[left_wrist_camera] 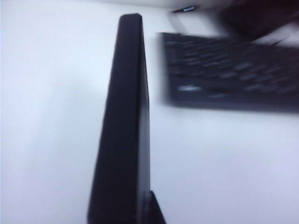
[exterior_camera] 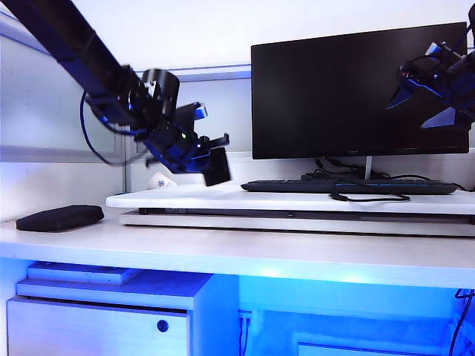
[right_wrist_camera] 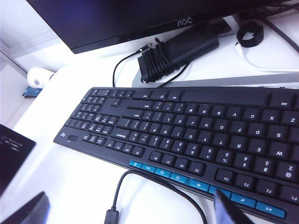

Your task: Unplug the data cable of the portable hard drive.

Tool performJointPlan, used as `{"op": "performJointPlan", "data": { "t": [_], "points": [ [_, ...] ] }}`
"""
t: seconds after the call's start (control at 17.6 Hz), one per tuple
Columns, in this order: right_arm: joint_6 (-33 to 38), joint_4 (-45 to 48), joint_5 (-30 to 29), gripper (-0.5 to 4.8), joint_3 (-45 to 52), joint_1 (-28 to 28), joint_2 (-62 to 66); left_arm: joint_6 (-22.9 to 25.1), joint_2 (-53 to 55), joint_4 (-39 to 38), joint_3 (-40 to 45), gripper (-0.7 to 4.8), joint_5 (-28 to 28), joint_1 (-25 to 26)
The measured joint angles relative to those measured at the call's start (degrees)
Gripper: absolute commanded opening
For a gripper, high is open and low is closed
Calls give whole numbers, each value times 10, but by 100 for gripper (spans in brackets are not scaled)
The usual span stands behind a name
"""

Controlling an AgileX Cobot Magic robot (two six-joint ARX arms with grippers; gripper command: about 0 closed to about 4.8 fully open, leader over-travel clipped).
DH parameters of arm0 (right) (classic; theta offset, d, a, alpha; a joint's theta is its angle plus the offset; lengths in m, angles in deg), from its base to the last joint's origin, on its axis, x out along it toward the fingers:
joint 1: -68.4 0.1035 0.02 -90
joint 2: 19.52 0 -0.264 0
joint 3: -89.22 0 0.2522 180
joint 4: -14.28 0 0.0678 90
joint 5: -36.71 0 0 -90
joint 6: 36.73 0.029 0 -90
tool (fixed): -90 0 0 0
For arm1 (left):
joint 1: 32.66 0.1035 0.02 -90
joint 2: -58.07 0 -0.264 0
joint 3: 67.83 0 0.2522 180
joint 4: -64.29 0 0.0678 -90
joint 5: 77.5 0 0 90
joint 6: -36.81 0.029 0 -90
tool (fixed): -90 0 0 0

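Observation:
My left gripper (exterior_camera: 202, 157) is shut on the portable hard drive (exterior_camera: 216, 167), a flat black slab that hangs tilted above the left end of the white raised platform (exterior_camera: 185, 199). In the left wrist view the drive (left_wrist_camera: 124, 126) stands edge-on, with one finger (left_wrist_camera: 154, 211) against its side. The data cable (exterior_camera: 371, 197) lies in a loop in front of the keyboard. Its plug (right_wrist_camera: 111, 217) rests loose on the platform, apart from the drive (right_wrist_camera: 11, 149). High at the right, in front of the monitor, my right gripper (exterior_camera: 430, 100) is open and holds nothing.
A black monitor (exterior_camera: 360, 89) and a long black keyboard (exterior_camera: 349, 187) stand on the platform. Behind the keyboard lie a power brick wrapped in its cord (right_wrist_camera: 180, 49) and a small black round object (right_wrist_camera: 37, 77). A soft black pouch (exterior_camera: 59, 217) rests on the desk at the left.

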Motion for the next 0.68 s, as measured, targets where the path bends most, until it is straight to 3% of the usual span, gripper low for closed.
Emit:
{"op": "performJointPlan", "data": {
  "t": [0.06,0.23,0.28,0.46,0.68],
  "points": [
    [0,0,0,472,0,0,0,50,-1,-16,0,-6,38,0],
    [0,0,0,472,0,3,0,94,0,-50,0,2,74,0],
    [0,0,0,472,0,4,0,96,0,-50,0,84,75,0],
    [0,0,-2,472,0,10,0,97,0,-55,0,419,75,0],
    [0,-12,-7,472,0,16,0,97,1,-61,0,479,75,0]
  ]
}}
